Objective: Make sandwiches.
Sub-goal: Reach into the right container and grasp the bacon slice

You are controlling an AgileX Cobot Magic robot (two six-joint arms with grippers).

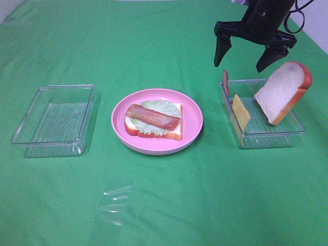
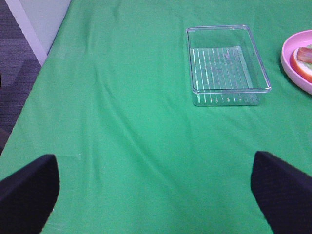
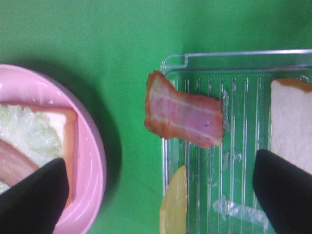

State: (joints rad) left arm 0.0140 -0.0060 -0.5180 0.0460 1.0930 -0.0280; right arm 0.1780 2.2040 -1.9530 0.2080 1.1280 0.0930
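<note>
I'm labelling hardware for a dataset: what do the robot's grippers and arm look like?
Only the right gripper shows fully: matte black, with two tapered, pointed fingers on a wide black body, black cable looping behind. The left gripper shows only black finger ends. No markings visible.

Green table (image 1: 164,215): 1 pink plate (image 1: 193,128) between left tray (image 1: 51,148) and right tray (image 1: 271,139)
</note>
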